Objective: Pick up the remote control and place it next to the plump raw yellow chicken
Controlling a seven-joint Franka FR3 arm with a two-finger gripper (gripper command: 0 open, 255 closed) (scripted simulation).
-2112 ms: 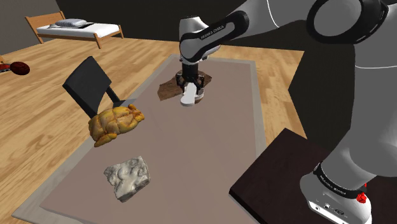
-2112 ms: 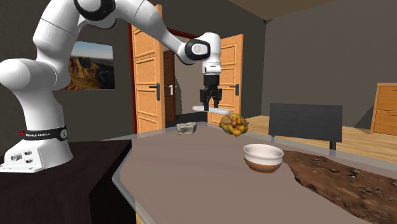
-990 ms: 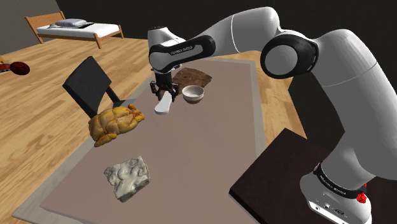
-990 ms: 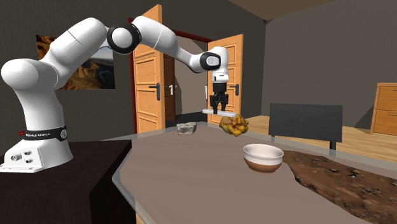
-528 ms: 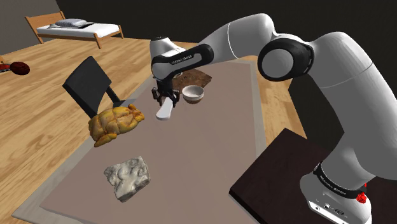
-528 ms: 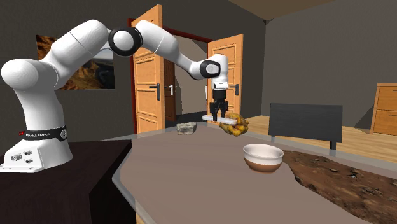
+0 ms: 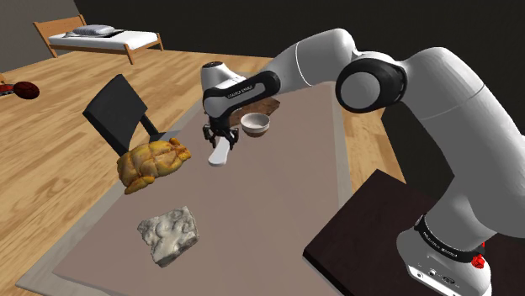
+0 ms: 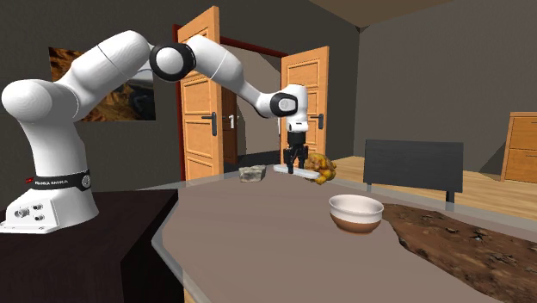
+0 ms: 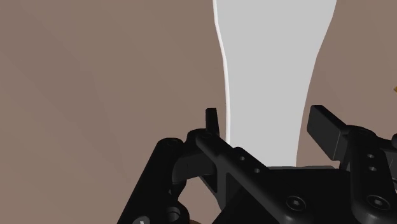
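My gripper (image 7: pixel 220 140) is shut on a plain white remote control (image 7: pixel 220 155), held level and very low over the brown table top (image 7: pixel 278 193). The yellow raw chicken (image 7: pixel 151 162) lies a short way toward the shoulder view's left of the remote. In the second exterior view the gripper (image 8: pixel 296 160) points straight down with the remote (image 8: pixel 291 171) just in front of the chicken (image 8: pixel 322 166). In the wrist view the remote (image 9: pixel 267 76) runs away from the gripper (image 9: pixel 270 124), and both black fingers (image 9: pixel 213 121) press on its narrow waist. Whether the remote touches the table I cannot tell.
A white bowl (image 7: pixel 255 124) stands just behind the gripper by a dark brown patch (image 7: pixel 267 103). A grey stone-like lump (image 7: pixel 169 234) lies nearer the front. A black chair (image 7: pixel 118 112) stands past the chicken at the table's edge. The dark stand (image 7: pixel 362 227) is at the lower right.
The arm carried the remote from high over the table toward the shoulder view's left, then lowered it steadily toward the table beside the chicken. The grip stayed shut throughout.
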